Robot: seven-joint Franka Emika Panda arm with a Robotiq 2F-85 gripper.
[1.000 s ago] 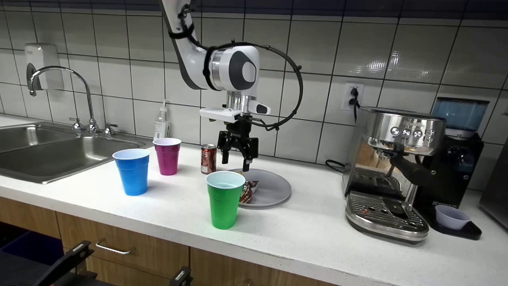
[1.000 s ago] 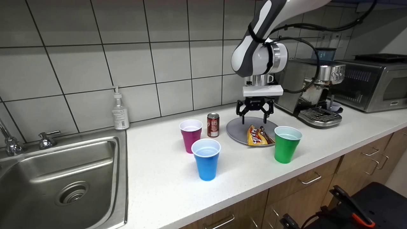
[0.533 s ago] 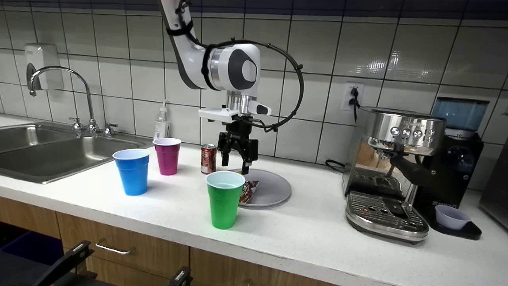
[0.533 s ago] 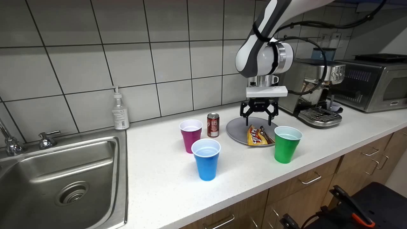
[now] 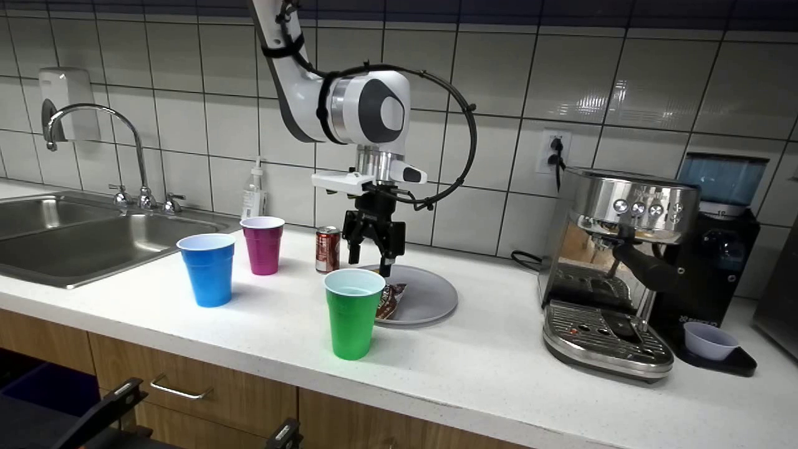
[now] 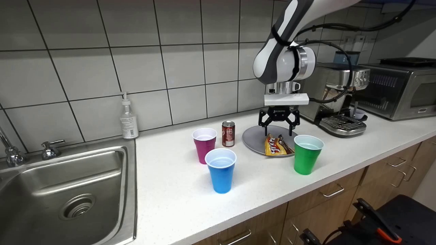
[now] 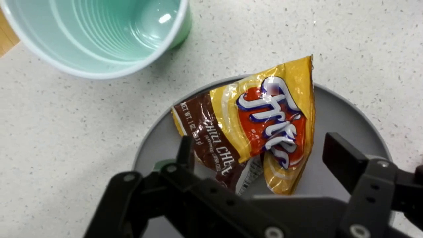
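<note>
My gripper (image 6: 278, 134) is open and empty above the grey plate (image 6: 251, 142). In the wrist view its fingers (image 7: 258, 145) stand on either side of a crumpled yellow, red and brown chip bag (image 7: 277, 109). The bag lies on the plate, which also shows in the wrist view (image 7: 352, 114). The fingertips are well above the bag, not touching it. The bag (image 6: 277, 146) is at the plate's front edge. In an exterior view the green cup partly hides the bag (image 5: 391, 302). The green cup (image 6: 307, 158) stands upright beside the plate.
A soda can (image 6: 228, 133), a magenta cup (image 6: 204, 146) and a blue cup (image 6: 221, 173) stand left of the plate. A sink (image 6: 78, 190) and soap bottle (image 6: 128, 119) are further left. An espresso machine (image 5: 614, 274) stands right, with a microwave (image 6: 402, 90) beyond.
My open gripper has moved slightly right and down over the plate, closer to the bag, as an exterior view shows. The bag, plate, cups and can have not moved.
</note>
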